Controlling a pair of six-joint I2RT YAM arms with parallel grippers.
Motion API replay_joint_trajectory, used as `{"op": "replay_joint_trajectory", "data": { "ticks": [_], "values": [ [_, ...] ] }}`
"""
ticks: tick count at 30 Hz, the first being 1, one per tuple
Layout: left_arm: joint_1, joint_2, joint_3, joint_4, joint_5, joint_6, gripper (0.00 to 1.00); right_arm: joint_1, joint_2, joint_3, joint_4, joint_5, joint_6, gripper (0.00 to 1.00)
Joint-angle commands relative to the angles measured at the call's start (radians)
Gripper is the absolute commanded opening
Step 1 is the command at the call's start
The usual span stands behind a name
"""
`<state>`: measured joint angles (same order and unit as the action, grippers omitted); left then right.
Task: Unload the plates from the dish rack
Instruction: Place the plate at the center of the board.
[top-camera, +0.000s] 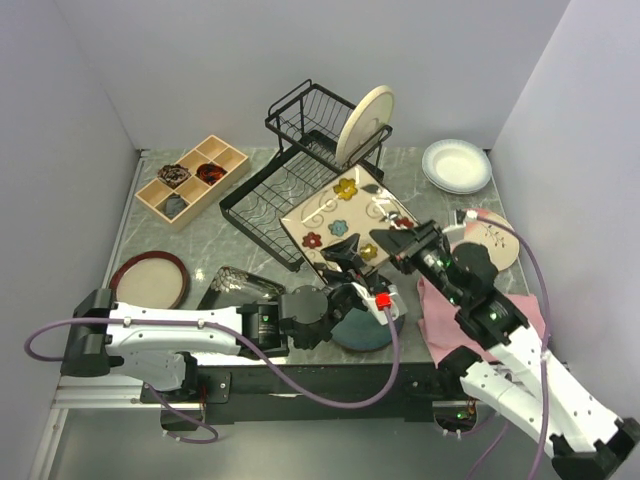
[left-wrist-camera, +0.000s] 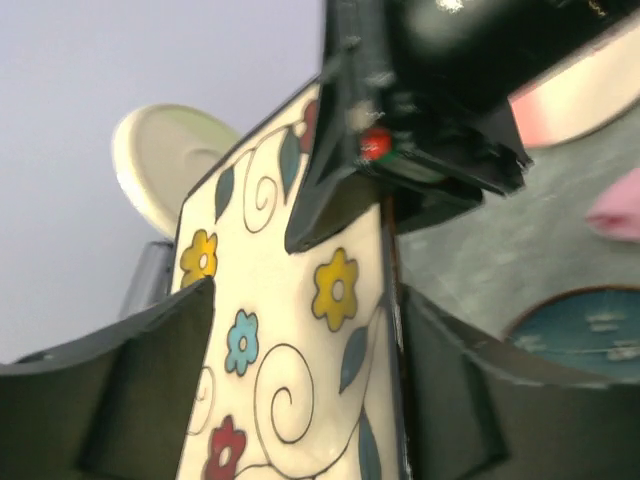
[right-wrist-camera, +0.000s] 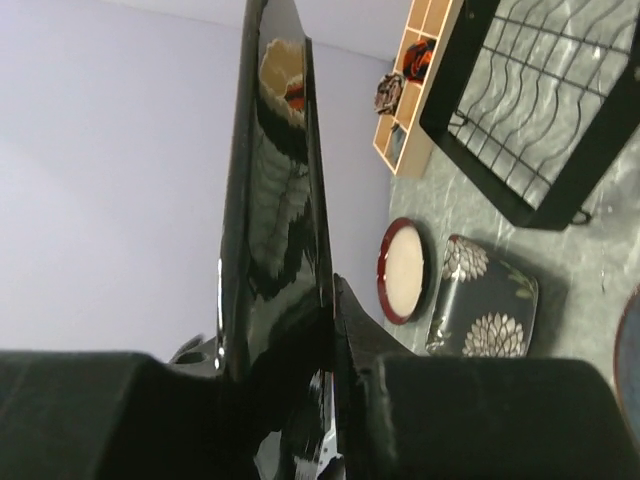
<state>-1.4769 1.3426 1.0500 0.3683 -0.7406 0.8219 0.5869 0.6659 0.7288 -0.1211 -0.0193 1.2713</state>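
While the right gripper (top-camera: 400, 240) pinches the glossy square flowered plate (top-camera: 335, 208), the left gripper (top-camera: 351, 252) stands parted

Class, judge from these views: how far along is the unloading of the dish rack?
Done: the brown-rimmed plate, black flowered plate, teal plate and white plates lie on the table. In hand: the right gripper is shut on the cream flowered plate; the left gripper is open at its near edge. Left: the cream round plate stands in the dish rack.
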Motion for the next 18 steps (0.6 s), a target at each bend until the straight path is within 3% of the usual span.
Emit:
{"op": "replay_joint_trajectory", "data": {
  "ticks": [1,4,8,18],
  "values": [
    [-0.003,-0.083,-0.005,0.035,0.043,-0.216,0.79,0.004,-0.170,-0.078,0.100,0.059,0.017,0.00],
    [-0.006,-0.102,-0.036,0.043,0.081,-0.277,0.84,0.004,-0.228,-0.121,0.075,0.070,0.002,0.00],
    [-0.006,-0.146,-0.083,0.052,0.148,-0.343,0.99,0.004,-0.287,-0.146,0.041,0.136,-0.010,0.00],
    [-0.006,-0.134,-0.085,0.001,0.282,-0.431,0.99,0.004,-0.296,-0.272,0.222,0.122,0.040,0.00]
  ]
}}
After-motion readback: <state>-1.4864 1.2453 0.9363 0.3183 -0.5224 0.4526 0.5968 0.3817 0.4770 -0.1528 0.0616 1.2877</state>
